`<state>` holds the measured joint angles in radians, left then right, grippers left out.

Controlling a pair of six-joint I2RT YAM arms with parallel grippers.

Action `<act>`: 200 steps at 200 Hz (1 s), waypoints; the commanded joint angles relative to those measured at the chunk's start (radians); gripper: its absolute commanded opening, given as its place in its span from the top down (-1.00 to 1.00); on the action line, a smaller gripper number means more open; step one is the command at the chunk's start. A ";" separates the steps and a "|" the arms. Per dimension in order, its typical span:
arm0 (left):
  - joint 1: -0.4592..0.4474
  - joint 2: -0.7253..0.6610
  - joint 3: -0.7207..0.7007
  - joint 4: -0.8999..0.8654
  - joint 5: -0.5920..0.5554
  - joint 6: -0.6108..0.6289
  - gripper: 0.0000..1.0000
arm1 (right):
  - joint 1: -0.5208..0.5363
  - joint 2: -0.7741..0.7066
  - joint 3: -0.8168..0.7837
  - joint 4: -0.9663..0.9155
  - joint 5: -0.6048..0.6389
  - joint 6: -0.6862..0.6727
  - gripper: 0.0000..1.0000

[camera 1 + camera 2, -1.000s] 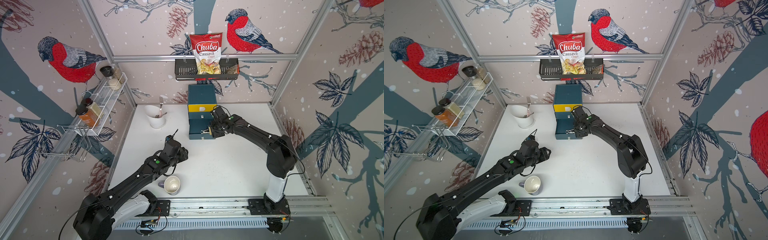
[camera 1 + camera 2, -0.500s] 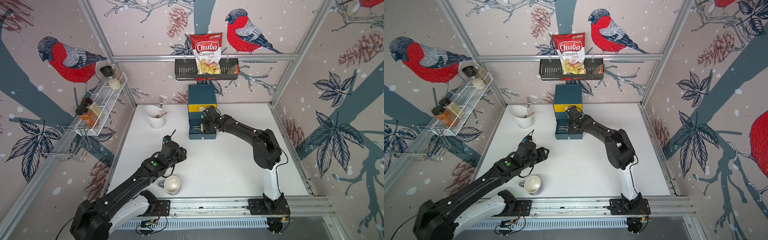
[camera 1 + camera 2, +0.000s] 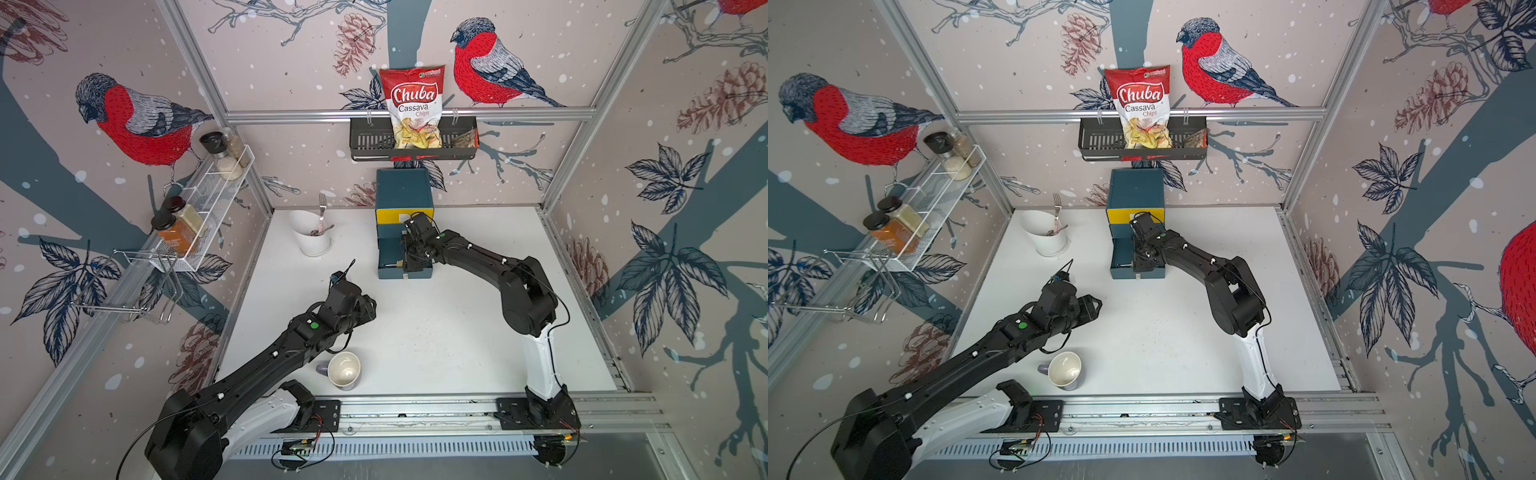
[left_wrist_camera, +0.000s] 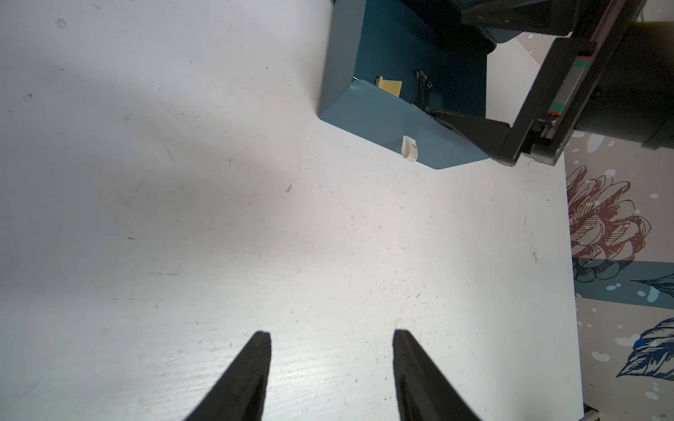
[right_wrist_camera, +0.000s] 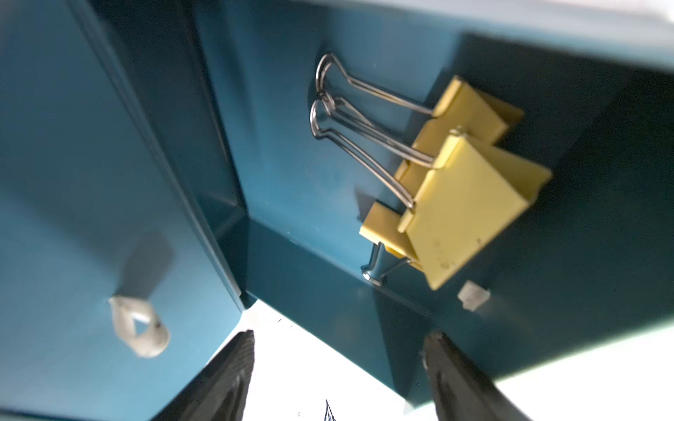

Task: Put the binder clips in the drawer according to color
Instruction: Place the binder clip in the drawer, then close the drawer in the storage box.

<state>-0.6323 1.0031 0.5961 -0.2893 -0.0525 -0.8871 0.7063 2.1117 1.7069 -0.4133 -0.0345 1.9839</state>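
Binder clips (image 5: 463, 204) inside drawer (image 5: 277, 153), right gripper (image 5: 339, 339) apart.

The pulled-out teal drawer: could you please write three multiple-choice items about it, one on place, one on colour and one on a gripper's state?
1. Where do the binder clips lie? A in the pulled-out drawer; B in the mug; C on the wall shelf.
2. What colour are their bodies? A pink; B yellow; C blue.
3. How is the right gripper? A shut on a clip; B open and empty; C shut on the pull.
Answers: 1 A, they rest on the drawer floor. 2 B, every visible body is yellow. 3 B, its fingers stand apart, nothing between.
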 commanded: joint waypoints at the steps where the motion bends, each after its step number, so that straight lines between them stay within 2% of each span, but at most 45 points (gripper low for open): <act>1: -0.002 0.010 -0.009 0.052 0.012 -0.009 -0.15 | 0.009 -0.057 -0.025 0.026 0.034 -0.039 -0.64; 23: -0.001 0.025 -0.012 0.082 0.026 -0.014 -0.15 | 0.024 -0.148 -0.086 0.039 0.080 -0.059 -0.61; 65: -0.001 0.072 -0.011 0.156 0.046 -0.038 -0.15 | 0.044 -0.333 -0.257 0.080 0.186 -0.188 -0.32; 92: 0.000 0.120 0.004 0.190 0.063 -0.040 -0.13 | 0.048 -0.468 -0.498 0.285 0.191 -0.369 0.08; 125: 0.003 0.128 0.002 0.208 0.058 -0.046 -0.13 | 0.083 -0.558 -0.717 0.470 0.190 -0.600 0.14; 144: 0.009 0.113 -0.006 0.205 0.052 -0.047 -0.13 | 0.112 -0.563 -0.796 0.562 0.197 -0.680 0.14; 175: 0.025 0.081 -0.011 0.184 0.053 -0.044 -0.13 | 0.112 -0.479 -0.820 0.606 0.167 -0.731 0.27; 200: 0.030 0.052 -0.016 0.164 0.052 -0.044 -0.13 | 0.090 -0.413 -0.878 0.798 0.117 -0.772 0.29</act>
<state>-0.6075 1.0763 0.5850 -0.1207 -0.0002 -0.9279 0.8082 1.6539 0.8677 0.1833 0.1223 1.2961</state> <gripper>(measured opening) 0.564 0.357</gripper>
